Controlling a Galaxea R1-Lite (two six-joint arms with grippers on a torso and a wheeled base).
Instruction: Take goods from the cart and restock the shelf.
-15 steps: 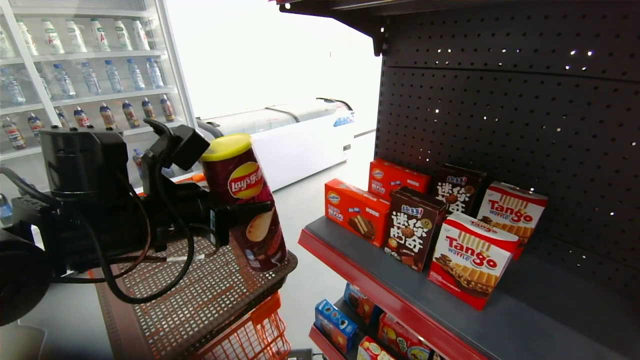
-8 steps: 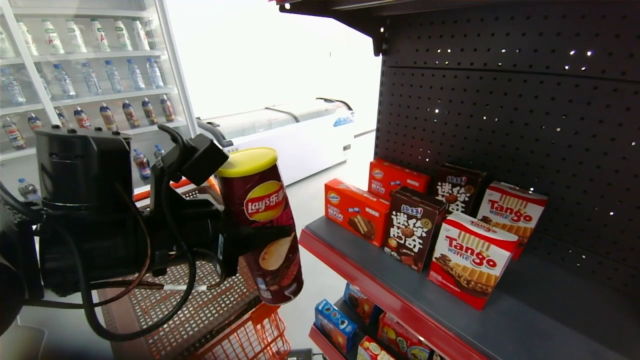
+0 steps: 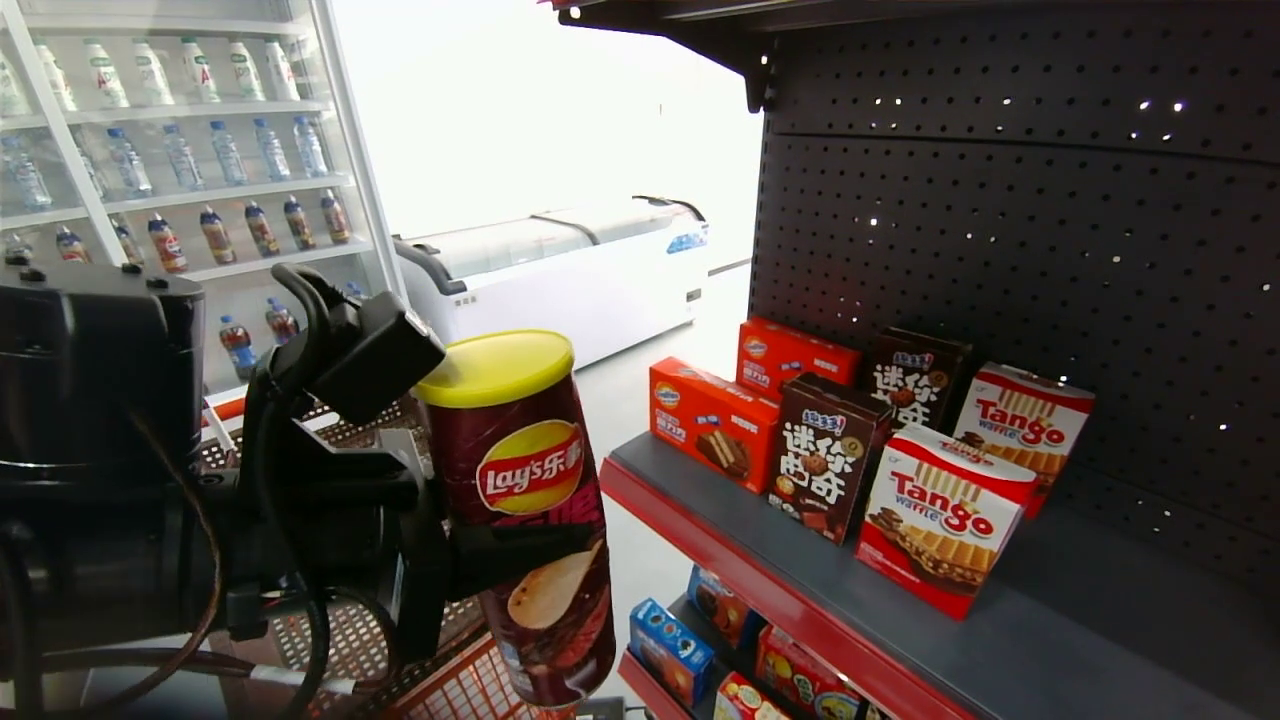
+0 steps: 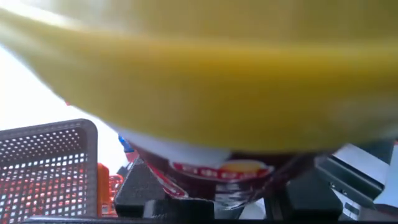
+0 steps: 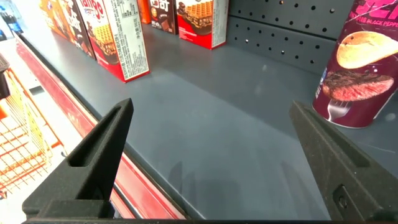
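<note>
In the head view, the left jaws are clamped around a chips can (image 3: 530, 500), gripping it about halfway up. The can has its yellow lid (image 3: 495, 365) on top and leans a little. It hangs in the air just beside the red front edge of the shelf (image 3: 700, 525), above the cart (image 3: 460, 685). On the shelf stand orange boxes (image 3: 712, 420), brown boxes (image 3: 828, 455) and red-and-white wafer boxes (image 3: 940, 520), side by side in rows.

In the left wrist view, the yellow lid looms very close. The can's dark body sits below it, pinched between the jaws, and the cart's mesh basket is off to one side.

In the right wrist view, the right jaws stand wide apart with nothing between them, over the shelf's grey deck. A second chips can (image 5: 360, 68) stands upright on that deck near the pegboard back (image 5: 273, 31), well apart from the wafer boxes.
</note>
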